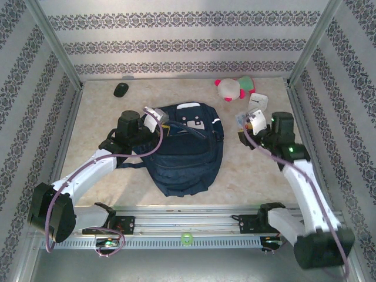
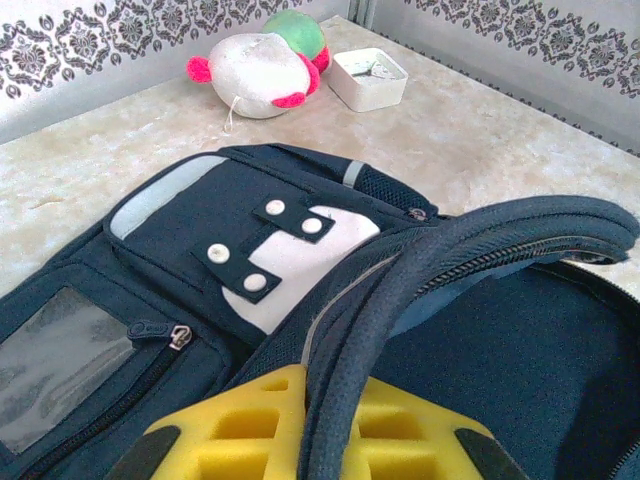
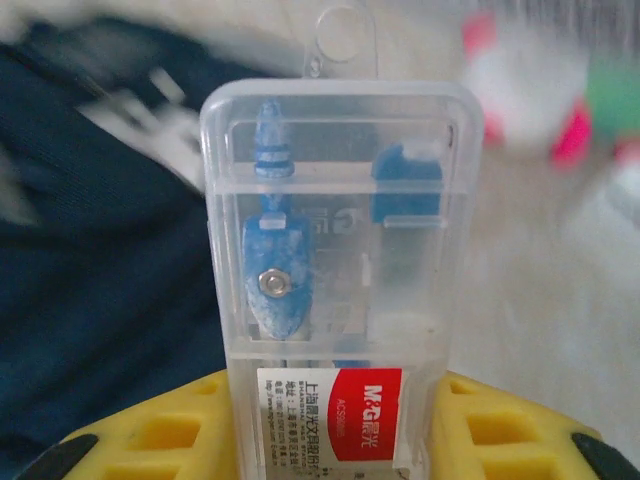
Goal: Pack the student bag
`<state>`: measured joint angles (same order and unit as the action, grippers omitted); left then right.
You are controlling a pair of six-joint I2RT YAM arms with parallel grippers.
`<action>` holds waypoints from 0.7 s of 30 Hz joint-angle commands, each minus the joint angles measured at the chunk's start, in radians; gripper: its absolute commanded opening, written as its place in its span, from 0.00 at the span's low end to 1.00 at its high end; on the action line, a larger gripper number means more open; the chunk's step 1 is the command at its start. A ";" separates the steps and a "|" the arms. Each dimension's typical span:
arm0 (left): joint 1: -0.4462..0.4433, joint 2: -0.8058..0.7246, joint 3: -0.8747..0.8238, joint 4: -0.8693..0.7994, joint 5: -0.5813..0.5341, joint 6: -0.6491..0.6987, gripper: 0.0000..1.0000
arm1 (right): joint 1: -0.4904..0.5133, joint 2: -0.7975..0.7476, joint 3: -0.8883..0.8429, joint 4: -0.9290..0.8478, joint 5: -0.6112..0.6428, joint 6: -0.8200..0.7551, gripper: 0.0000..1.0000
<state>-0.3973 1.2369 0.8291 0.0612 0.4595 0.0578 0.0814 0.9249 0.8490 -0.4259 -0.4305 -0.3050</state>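
Note:
The student bag (image 1: 183, 155), dark navy with white patches, lies in the middle of the table with its top toward the back wall. My left gripper (image 1: 154, 116) is shut on the zippered rim of its main opening. In the left wrist view the yellow pads (image 2: 235, 425) pinch that rim (image 2: 480, 245), holding it lifted above the bag's dark inside (image 2: 500, 370). To the right of the bag, my right gripper (image 1: 251, 124) is shut on a clear plastic case (image 3: 340, 230) holding a blue compass. The case (image 1: 241, 120) stands upright between the yellow pads (image 3: 500, 425).
A white, pink and green plush toy (image 1: 234, 88) lies at the back right with a small white box (image 1: 259, 103) beside it. A black mouse (image 1: 121, 89) sits at the back left. Patterned walls close in three sides of the table.

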 commanded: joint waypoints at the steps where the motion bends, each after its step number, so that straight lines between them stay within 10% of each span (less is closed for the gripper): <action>1: 0.017 -0.044 0.025 0.094 0.017 -0.068 0.07 | 0.060 -0.088 -0.098 0.304 -0.272 -0.034 0.27; 10: 0.017 -0.028 0.036 0.113 0.057 -0.098 0.07 | 0.563 0.075 0.018 0.205 -0.049 -0.561 0.28; 21: 0.018 -0.031 0.057 0.123 0.108 -0.140 0.07 | 0.636 0.371 0.129 0.248 0.174 -0.676 0.33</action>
<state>-0.3904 1.2369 0.8291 0.0616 0.5232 -0.0326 0.7162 1.2602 0.9253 -0.2089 -0.3614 -0.9501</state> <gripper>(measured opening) 0.100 0.338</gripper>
